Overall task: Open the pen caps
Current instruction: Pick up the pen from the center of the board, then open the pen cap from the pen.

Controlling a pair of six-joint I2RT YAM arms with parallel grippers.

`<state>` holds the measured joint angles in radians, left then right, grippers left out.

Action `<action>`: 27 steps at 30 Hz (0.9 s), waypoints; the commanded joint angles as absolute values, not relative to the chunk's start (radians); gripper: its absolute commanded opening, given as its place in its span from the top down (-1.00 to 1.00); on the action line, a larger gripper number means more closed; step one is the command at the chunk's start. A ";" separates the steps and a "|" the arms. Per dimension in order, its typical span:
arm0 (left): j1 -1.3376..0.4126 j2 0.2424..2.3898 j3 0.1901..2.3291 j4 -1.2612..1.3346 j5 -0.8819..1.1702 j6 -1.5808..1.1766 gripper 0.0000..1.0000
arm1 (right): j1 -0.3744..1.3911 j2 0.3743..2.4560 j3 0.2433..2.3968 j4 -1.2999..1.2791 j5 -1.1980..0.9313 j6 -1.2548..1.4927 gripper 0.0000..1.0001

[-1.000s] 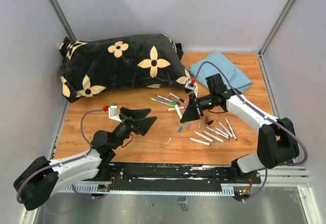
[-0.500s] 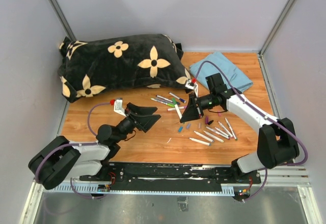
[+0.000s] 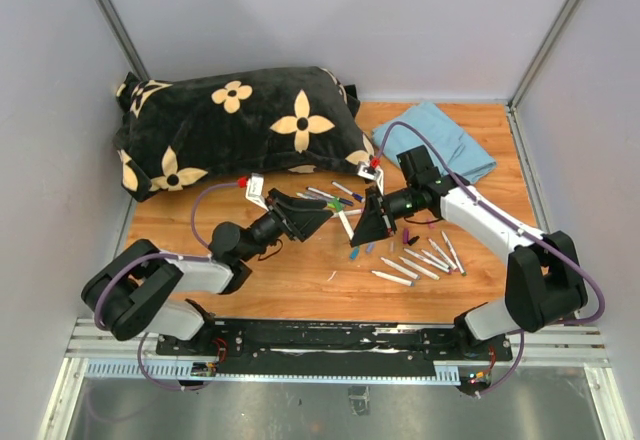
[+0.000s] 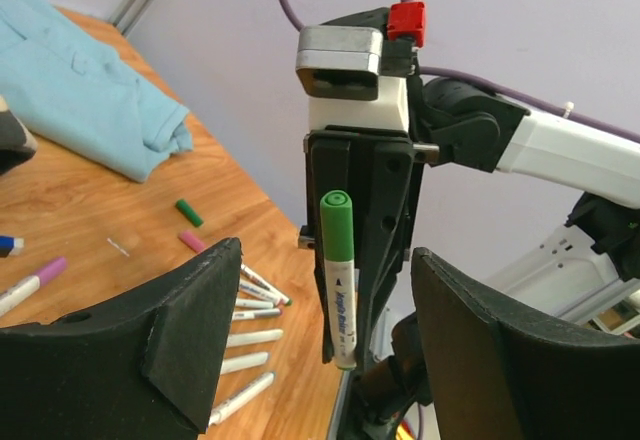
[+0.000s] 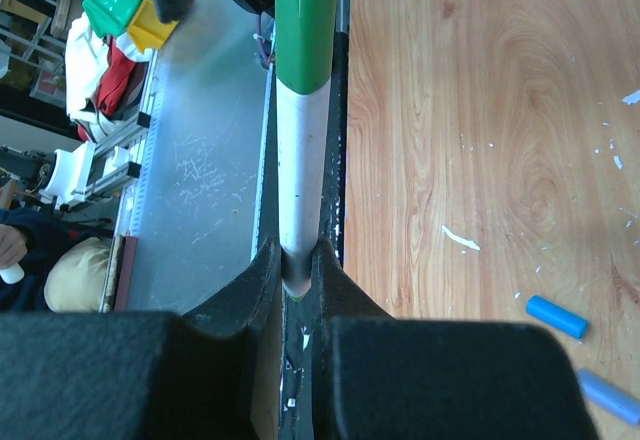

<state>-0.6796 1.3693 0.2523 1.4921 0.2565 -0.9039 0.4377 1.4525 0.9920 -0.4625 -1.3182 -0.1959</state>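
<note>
My right gripper is shut on the bare end of a white pen barrel and holds it above the table; the pen's green cap is on the far end. In the left wrist view the same green cap stands upright between the two black fingers of my left gripper, which is open with a gap on either side of the pen. From above, the left gripper meets the right gripper at mid-table. Loose pen caps lie on the wood: blue, green, pink.
Several uncapped white pens lie to the right of the grippers, and several capped pens lie just behind them. A black flowered pillow fills the back left. A folded blue cloth lies at the back right.
My left arm has swung right and forward until its fingers flank the pen's green cap, and its jaws have narrowed somewhat. The right arm has kept still with the pen.
</note>
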 commanded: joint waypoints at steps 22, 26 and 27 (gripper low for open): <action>-0.672 1.506 0.359 1.581 0.372 -0.973 0.77 | 0.485 1.489 1.049 -0.560 -1.296 -0.294 0.93; -0.672 1.506 0.348 1.592 0.374 -0.975 0.99 | 0.485 1.476 1.050 -0.559 -1.290 -0.299 0.48; -0.672 1.506 0.344 1.602 0.372 -0.980 0.99 | 0.485 1.470 1.052 -0.558 -1.290 -0.299 0.22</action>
